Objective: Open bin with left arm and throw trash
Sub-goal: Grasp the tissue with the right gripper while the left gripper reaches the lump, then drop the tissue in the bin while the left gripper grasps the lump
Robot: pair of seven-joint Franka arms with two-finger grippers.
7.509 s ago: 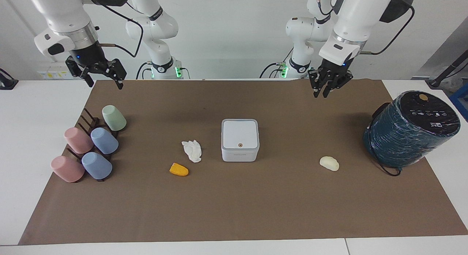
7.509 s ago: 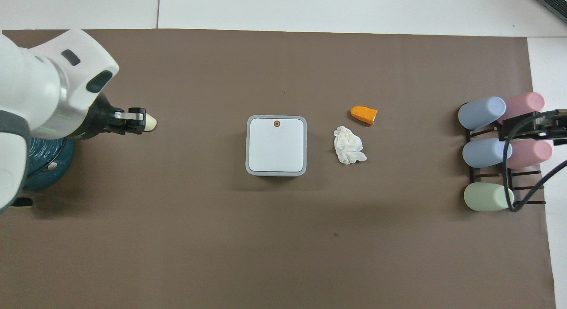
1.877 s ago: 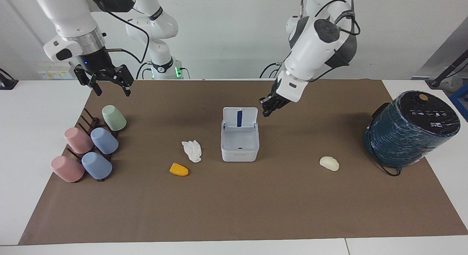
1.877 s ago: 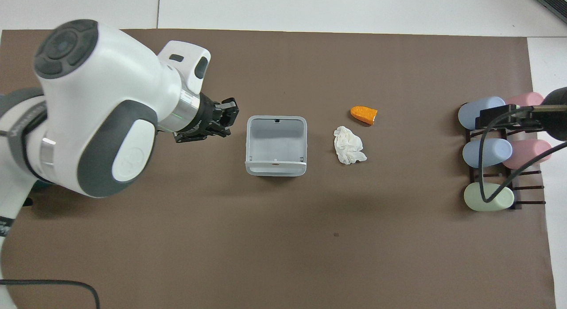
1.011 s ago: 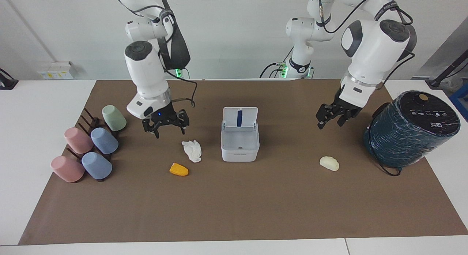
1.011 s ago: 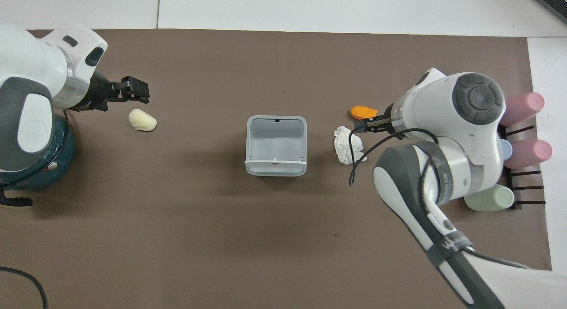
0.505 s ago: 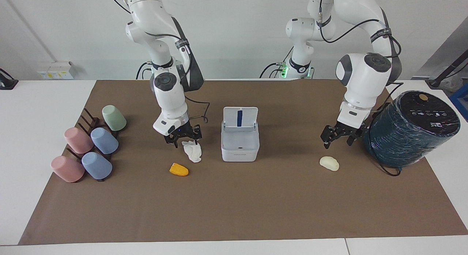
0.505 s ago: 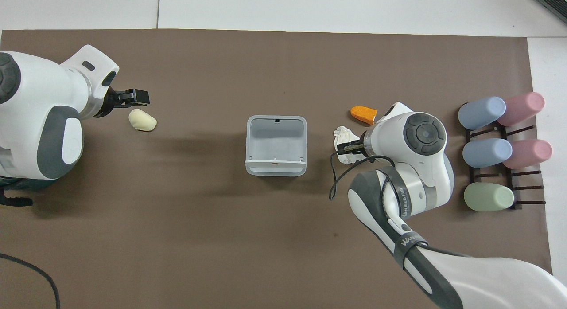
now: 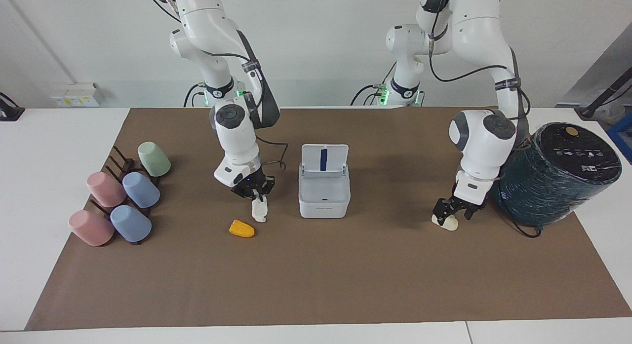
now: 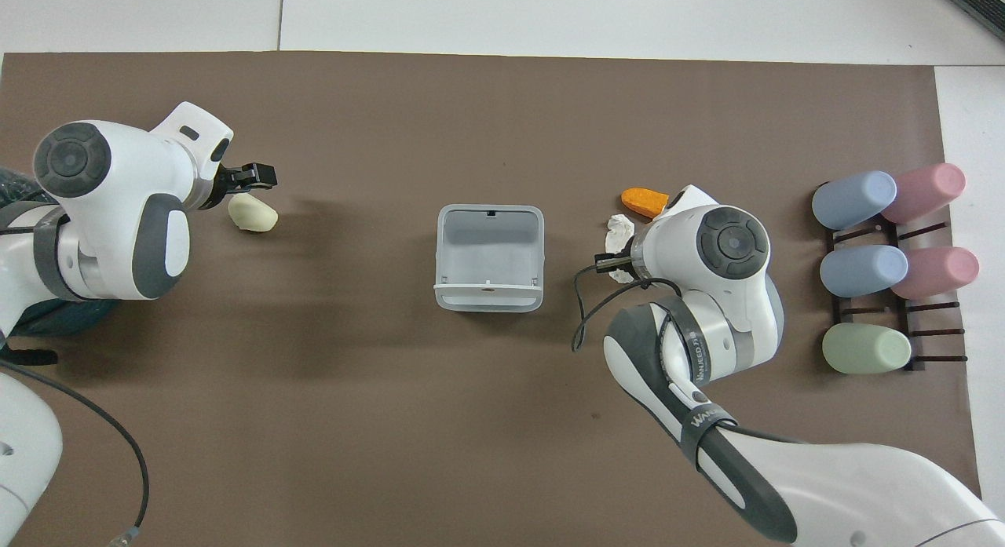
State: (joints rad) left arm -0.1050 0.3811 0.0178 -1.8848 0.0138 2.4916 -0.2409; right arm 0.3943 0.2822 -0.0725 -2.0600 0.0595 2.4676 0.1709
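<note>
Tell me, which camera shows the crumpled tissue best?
The facing view: the tissue shows beneath the right gripper, beside the bin. In the overhead view the right arm covers most of it, leaving a white scrap.

Robotics lab — twin arms (image 9: 237,132), papered table (image 9: 316,285).
</note>
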